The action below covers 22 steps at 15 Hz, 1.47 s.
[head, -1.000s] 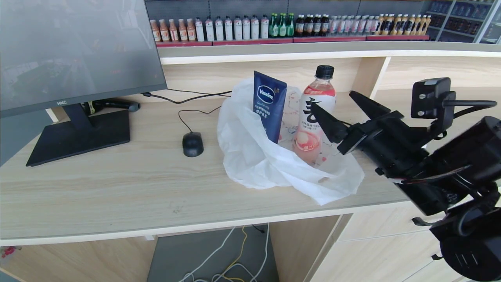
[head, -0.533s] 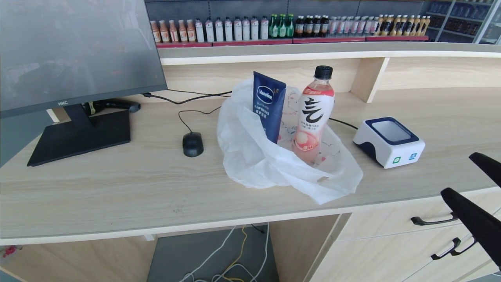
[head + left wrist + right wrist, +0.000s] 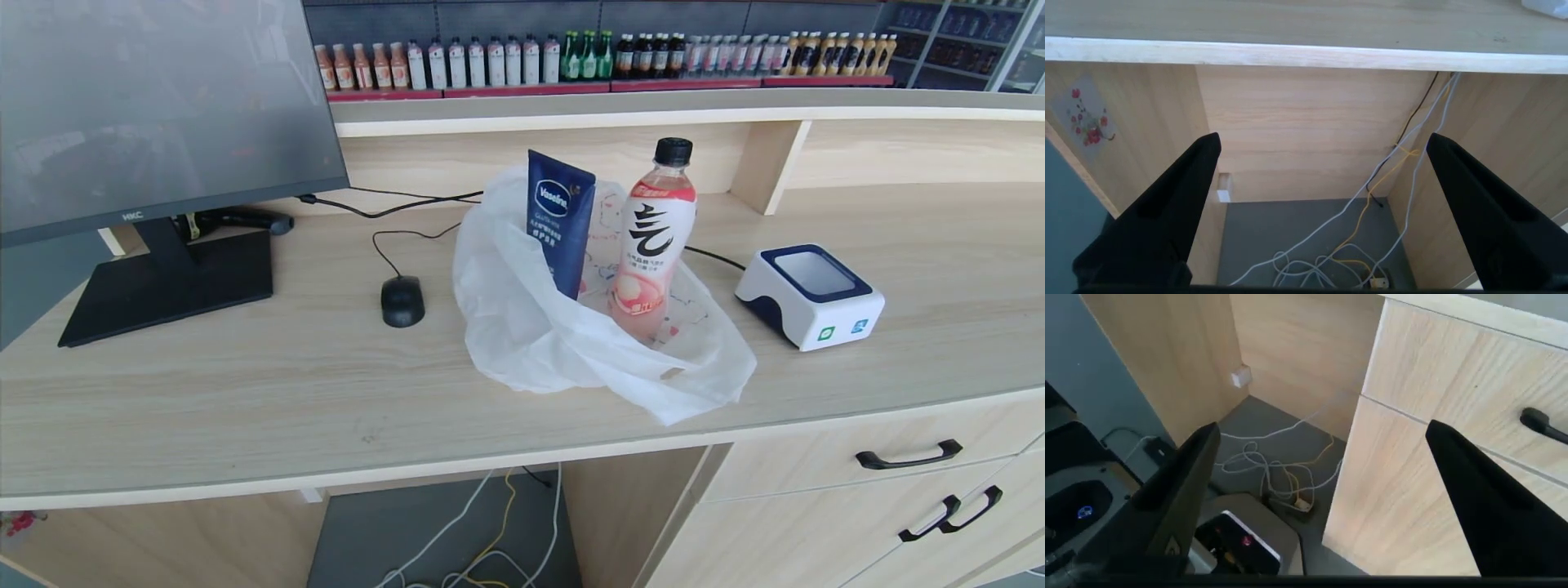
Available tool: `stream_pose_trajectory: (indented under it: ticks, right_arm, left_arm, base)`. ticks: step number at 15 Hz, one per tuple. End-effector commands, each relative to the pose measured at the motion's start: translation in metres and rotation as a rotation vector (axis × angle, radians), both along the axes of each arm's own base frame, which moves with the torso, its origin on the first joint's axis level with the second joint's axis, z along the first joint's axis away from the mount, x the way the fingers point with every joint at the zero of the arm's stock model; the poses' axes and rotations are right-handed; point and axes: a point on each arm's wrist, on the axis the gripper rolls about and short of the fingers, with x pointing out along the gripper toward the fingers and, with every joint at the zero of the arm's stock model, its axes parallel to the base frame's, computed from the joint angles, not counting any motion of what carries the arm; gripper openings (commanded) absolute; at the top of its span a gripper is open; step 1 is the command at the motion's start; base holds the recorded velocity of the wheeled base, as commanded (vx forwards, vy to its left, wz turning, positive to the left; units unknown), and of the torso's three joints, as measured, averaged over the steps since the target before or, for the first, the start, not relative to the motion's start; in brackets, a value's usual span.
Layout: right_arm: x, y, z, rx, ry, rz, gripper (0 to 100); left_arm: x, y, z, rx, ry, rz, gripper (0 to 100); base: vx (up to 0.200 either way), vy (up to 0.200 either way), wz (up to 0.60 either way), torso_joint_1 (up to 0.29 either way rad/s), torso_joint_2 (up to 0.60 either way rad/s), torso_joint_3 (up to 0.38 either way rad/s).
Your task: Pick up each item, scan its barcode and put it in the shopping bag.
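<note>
Blue tube and pink bottle upright in white shopping bag, mid-table. Tube left, bottle right, just beside each other. Scanner right of bag, near but apart. Left tool spread wide, empty, low below table edge, facing cables. Right tool spread too, empty, down by drawer fronts.

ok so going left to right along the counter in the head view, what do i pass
monitor → mouse → blue tube → bottle → scanner; the tube and bottle both stand in the shopping bag.
</note>
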Motion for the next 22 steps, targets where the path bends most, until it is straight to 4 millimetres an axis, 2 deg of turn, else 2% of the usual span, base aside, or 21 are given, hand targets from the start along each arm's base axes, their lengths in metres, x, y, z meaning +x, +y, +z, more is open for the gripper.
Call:
stream_pose_trajectory:
  ticks: [1, 2, 4, 6, 13, 18, 20, 22]
  right_arm:
    - [-0.014, -0.0076, -0.0133, 0.041, -0.058, -0.06, 100]
    - [-0.0137, -0.0072, -0.0132, 0.04, -0.053, -0.095, 100]
    - [-0.0131, -0.0038, -0.0136, 0.025, -0.041, -0.35, 100]
    - [-0.0141, -0.0015, -0.0136, 0.028, -0.054, -0.518, 100]
    - [-0.0153, -0.0007, -0.0139, 0.038, -0.07, -0.69, 100]
    - [-0.0211, -0.0013, -0.0154, 0.065, -0.141, -0.641, 100]
    - [-0.0211, -0.0013, -0.0155, 0.064, -0.14, -0.638, 100]
    - [-0.0212, -0.0014, -0.0159, 0.108, -0.123, -0.643, 100]
  left_arm:
    - [0.0, 0.0, 0.0, 0.0, 0.0, 0.002, 100]
    - [0.0, 0.0, 0.0, 0.0, 0.0, 0.0, 100]
    - [0.0, 0.0, 0.0, 0.001, 0.0, 0.0, 100]
    - [0.0, 0.0, 0.0, 0.0, 0.0, 0.0, 100]
    - [0.0, 0.0, 0.0, -0.006, 0.0, 0.002, 100]
    - [0.0, 0.0, 0.0, -0.008, 0.0, 0.002, 100]
    - [0.0, 0.0, 0.0, -0.008, 0.0, 0.0, 100]
    - [0.0, 0.0, 0.0, -0.006, 0.0, 0.0, 100]
  base:
    - [0.0, 0.0, 0.0, 0.0, 0.0, 0.0]
    - [0.0, 0.0, 0.0, 0.0, 0.0, 0.0]
    - [0.0, 0.0, 0.0, 0.0, 0.0, 0.0]
    - [0.0, 0.0, 0.0, 0.0, 0.0, 0.0]
    - [0.0, 0.0, 0.0, 0.0, 0.0, 0.0]
    - [0.0, 0.0, 0.0, 0.0, 0.0, 0.0]
    - [-0.2, 0.0, 0.0, 0.01, 0.0, 0.002]
    - [0.0, 0.0, 0.0, 0.0, 0.0, 0.0]
